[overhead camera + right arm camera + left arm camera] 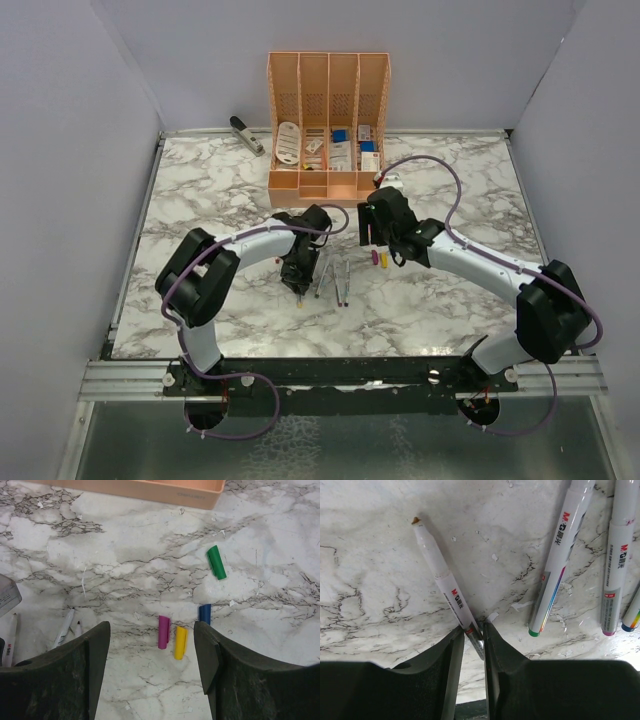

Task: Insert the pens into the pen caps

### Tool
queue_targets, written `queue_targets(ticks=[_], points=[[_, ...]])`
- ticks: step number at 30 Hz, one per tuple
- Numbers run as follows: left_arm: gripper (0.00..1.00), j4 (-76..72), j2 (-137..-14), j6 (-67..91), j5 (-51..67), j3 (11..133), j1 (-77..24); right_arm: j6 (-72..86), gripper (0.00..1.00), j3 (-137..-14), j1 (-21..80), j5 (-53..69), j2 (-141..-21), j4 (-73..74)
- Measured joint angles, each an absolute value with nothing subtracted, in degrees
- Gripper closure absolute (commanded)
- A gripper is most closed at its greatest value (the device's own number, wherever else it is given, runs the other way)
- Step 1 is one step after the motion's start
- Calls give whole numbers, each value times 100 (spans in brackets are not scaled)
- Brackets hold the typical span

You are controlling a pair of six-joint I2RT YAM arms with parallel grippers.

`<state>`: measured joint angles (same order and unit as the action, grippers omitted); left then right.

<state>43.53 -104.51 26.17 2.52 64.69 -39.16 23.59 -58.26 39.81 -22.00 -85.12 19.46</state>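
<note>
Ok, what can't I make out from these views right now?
- Pen at the left pincer: in the left wrist view, its rear end is hidden between the fingers of the left pincer.
- Blue cap: in the right wrist view, its near end is hidden behind a finger of the right pincer.
- Green-ended pen and purple-ended pen: in the left wrist view, their upper ends are cut off by the top edge.
</note>
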Motion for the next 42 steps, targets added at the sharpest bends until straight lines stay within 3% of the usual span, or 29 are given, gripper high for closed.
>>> queue_targets(ticks=[19, 23, 28, 42], points=[[74, 4873, -10932, 2576, 425, 7072, -3763, 2231, 34, -5894, 3981, -2196, -8562, 1903], [82, 4890, -10949, 2552, 445, 7078, -3756, 2217, 34, -5905, 3981, -2191, -8593, 1837], [100, 4853, -10927, 2497, 499, 7054, -3721, 2217, 34, -5983, 3981, -2180, -8715, 1831], [100, 4007, -10687, 2252, 322, 7002, -3590, 2276, 36, -5986, 3981, -2180, -8801, 1791]])
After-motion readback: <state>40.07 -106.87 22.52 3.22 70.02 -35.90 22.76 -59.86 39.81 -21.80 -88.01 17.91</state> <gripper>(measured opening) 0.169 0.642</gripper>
